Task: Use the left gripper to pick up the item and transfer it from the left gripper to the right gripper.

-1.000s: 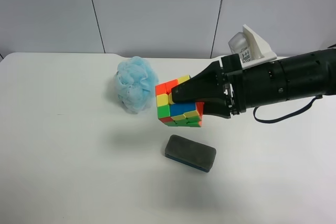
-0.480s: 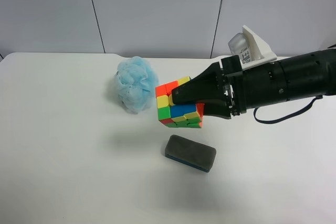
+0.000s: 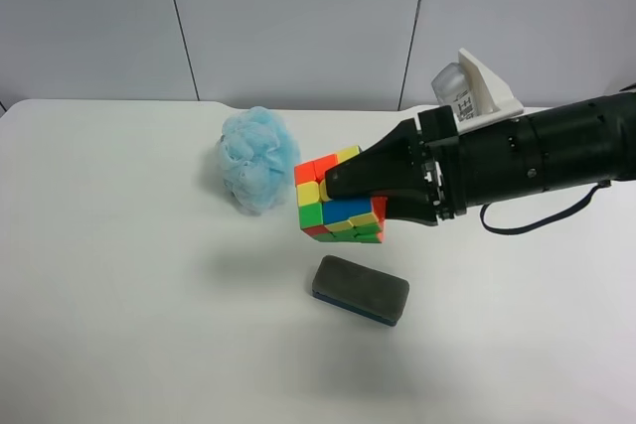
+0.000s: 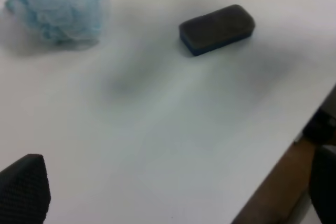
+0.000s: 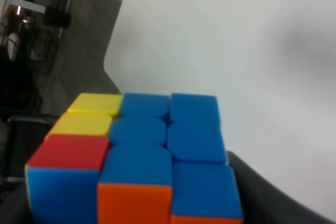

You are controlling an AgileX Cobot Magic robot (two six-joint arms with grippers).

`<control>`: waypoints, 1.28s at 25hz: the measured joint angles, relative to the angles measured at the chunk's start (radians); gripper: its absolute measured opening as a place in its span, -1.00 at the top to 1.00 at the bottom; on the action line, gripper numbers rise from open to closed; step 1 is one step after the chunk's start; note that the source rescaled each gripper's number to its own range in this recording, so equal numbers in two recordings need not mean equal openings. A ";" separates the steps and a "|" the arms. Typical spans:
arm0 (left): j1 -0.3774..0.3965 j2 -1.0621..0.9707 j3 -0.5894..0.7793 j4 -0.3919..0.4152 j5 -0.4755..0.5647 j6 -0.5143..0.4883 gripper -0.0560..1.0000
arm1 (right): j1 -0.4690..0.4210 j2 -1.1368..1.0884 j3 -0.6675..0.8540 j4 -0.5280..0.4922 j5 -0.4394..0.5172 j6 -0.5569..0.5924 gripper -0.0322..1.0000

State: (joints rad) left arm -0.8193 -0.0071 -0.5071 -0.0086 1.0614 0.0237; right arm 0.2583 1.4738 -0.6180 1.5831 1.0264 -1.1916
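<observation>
Cube (image 3: 338, 211) clenched between right gripper (image 3: 350, 196) jaws, aloft. Left gripper (image 4: 173, 192) released, nothing between jaws. Judgement: hold squeeze steady, square on faces; avoid tilt.

My right end effector (image 3: 336, 189) covers part of the cube (image 3: 343, 213); the right wrist view's edge crops it. My left end effector (image 4: 23, 190) shows two blurred pads, spread wide open.

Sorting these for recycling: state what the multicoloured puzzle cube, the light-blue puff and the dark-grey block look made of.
Multicoloured puzzle cube: seemingly hard plastic, smooth, slightly glossy solid-colour tiles. Light-blue puff: gathered synthetic mesh, probably nylon, ruffled and translucent. Dark-grey block: matte felt-like top, likely an eraser; blue layer beneath, material unclear.
</observation>
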 joint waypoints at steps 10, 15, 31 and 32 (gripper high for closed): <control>0.439 0.000 0.000 -0.001 0.000 -0.002 -1.00 | 0.000 0.001 -0.051 -0.123 -0.083 0.041 0.94; 0.619 0.000 0.000 -0.001 -0.001 -0.002 -1.00 | 0.000 0.002 -0.229 -0.440 -0.155 0.275 0.94; 0.729 0.000 0.001 -0.002 -0.001 -0.002 -1.00 | 0.000 0.076 -0.419 -1.428 -0.285 1.029 0.94; 0.729 0.000 0.001 -0.002 -0.001 -0.002 -1.00 | 0.000 0.099 -0.419 -1.429 -0.299 1.029 0.94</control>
State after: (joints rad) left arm -0.0907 -0.0071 -0.5063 -0.0105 1.0603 0.0212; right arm 0.2583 1.5732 -1.0371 0.1545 0.7273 -0.1629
